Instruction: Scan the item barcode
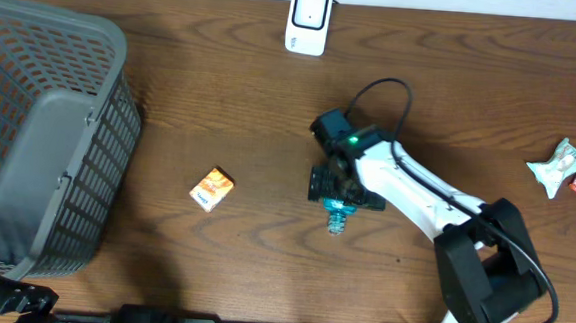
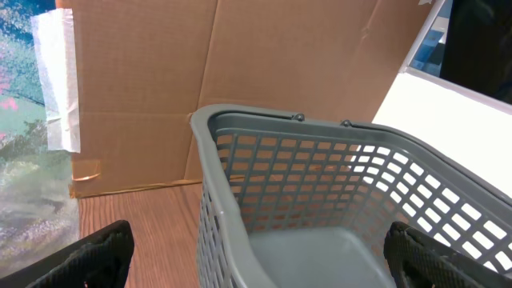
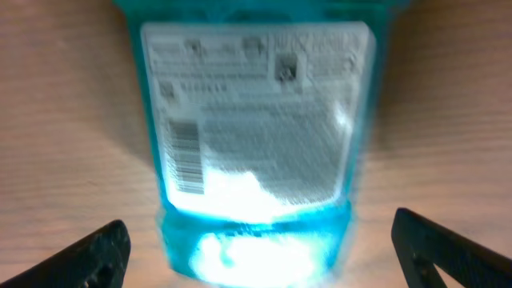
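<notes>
- The teal bottle (image 3: 254,144) lies flat on the desk (image 1: 222,87), a little to the 3 o'clock side of centre, with its printed label up. The barcode (image 3: 184,156) shows at the label's 9 o'clock edge, blurred in the right wrist view.
- The right tool (image 3: 260,240) hangs directly over the bottle with its fingers spread wide to either side. Neither one touches it, so the bottle is not held.
- Step in hand, as I judge it: the bottle lies loose and must be gripped before any scan, so the task looks early or between grasps.
- The next move calls for closing on the bottle's sides — not over the barcode — then lifting it and turning the label toward the white scanner (image 1: 308,19) at 12 o'clock.
- Around it: a small orange box (image 1: 211,189) lies at 9 o'clock, well apart, and two snack packets (image 1: 558,168) lie at the 3 o'clock edge.
- The grey basket (image 1: 36,16) fills the 9 o'clock side. The left tool (image 2: 260,256) hovers at its near edge, fingers wide and holding nothing.
- Nothing stands between bottle and scanner — only the arm's own cable loops there.
</notes>
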